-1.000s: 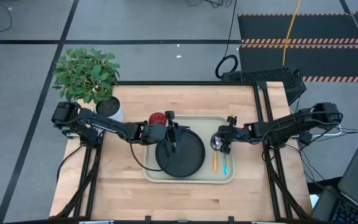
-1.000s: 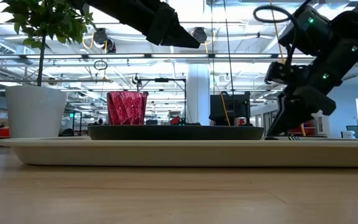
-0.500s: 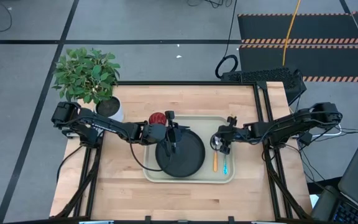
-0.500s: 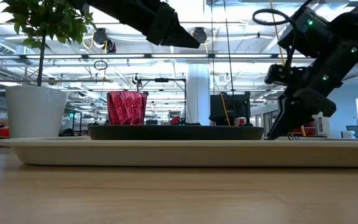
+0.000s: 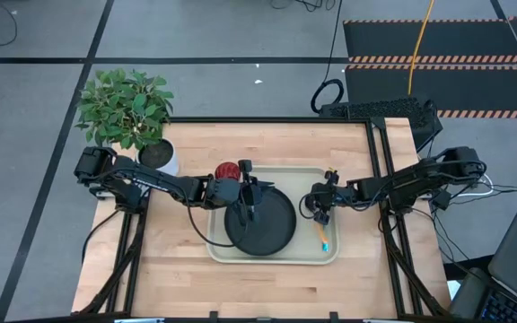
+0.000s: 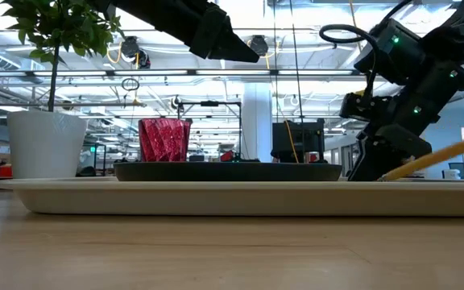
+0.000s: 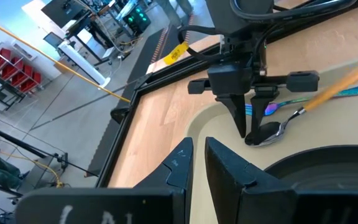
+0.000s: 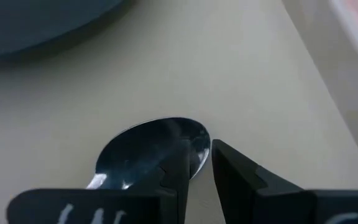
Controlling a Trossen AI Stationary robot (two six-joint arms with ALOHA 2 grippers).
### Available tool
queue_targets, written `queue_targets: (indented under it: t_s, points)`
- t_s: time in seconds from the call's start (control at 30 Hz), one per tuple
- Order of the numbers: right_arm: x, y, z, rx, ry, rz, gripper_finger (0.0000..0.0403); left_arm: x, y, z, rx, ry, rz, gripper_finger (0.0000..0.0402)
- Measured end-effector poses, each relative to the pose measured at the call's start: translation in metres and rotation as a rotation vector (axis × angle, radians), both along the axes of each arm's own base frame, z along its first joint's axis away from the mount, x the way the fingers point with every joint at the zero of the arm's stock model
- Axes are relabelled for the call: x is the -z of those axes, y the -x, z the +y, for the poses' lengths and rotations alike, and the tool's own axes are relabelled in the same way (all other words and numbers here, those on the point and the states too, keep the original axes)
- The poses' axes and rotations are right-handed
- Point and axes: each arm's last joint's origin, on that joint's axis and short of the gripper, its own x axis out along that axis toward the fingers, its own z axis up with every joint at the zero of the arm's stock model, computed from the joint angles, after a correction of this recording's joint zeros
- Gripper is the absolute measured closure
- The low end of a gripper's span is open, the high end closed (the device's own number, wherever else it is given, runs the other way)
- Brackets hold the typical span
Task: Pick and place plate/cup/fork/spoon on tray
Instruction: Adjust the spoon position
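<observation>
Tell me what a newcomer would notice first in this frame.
The right gripper presses down on the spoon bowl on the tray, tipping its orange handle up. The black plate fills the tray's left half, the red cup at its far-left corner, with the left gripper above the plate.

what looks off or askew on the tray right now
The spoon: its orange handle is tipped up off the tray while the bowl stays down under the right pincer. From above it lies slanted across the fork.
</observation>
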Motion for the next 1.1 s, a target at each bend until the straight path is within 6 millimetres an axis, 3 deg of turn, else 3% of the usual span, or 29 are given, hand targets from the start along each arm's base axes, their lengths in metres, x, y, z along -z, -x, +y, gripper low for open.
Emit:
queue_targets:
  t_s: [0.73, 1.1]
  points:
    - [-0.008, -0.009, 0.001, 0.071, -0.063, -0.110, 0.0339, 0.000, 0.000, 0.000, 0.000, 0.000, 0.000, 0.0355]
    - [-0.025, -0.020, 0.008, 0.042, -0.114, -0.035, 0.0339, 0.000, 0.000, 0.000, 0.000, 0.000, 0.000, 0.0355]
